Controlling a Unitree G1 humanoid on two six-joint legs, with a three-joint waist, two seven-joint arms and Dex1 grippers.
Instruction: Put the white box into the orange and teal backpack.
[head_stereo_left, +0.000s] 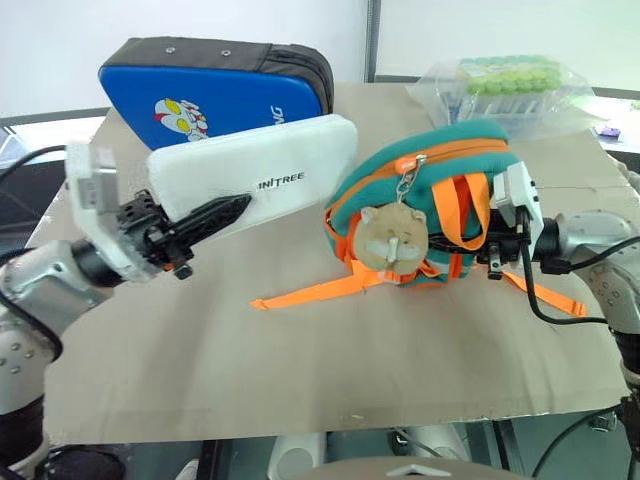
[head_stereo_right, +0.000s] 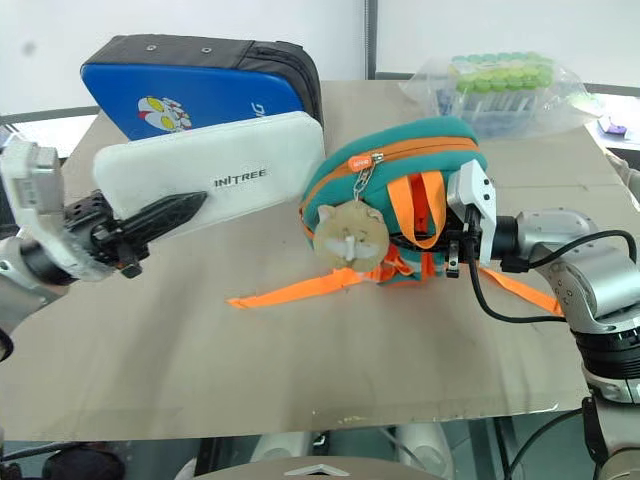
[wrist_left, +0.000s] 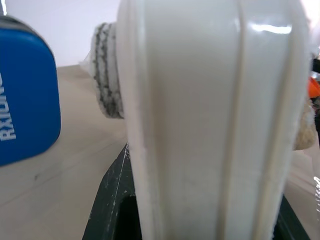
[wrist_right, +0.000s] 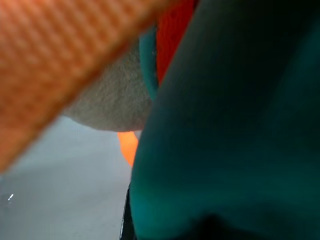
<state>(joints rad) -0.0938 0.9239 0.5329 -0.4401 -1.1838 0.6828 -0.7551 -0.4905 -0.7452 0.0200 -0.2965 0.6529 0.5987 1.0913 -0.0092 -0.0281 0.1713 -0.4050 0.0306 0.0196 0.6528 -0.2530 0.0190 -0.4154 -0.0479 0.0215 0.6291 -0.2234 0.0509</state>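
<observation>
The flat white rectangular plastic box with rounded corners and small dark lettering is held up off the desk, its long side running from the left hand toward the backpack. The left hand's black fingers are clamped on the box's near end, one finger lying across its front face. Its far end sits just beside the small orange and teal backpack, which stands on the desk with its zip on top, a beige plush animal charm hanging on its front and orange straps trailing over the desk. The right hand is pressed to the backpack's side, clenched on its teal fabric. Behind the box stands a large blue zip case with a cartoon figure. Farther back on the right lies a clear bag of green-capped tubes.
</observation>
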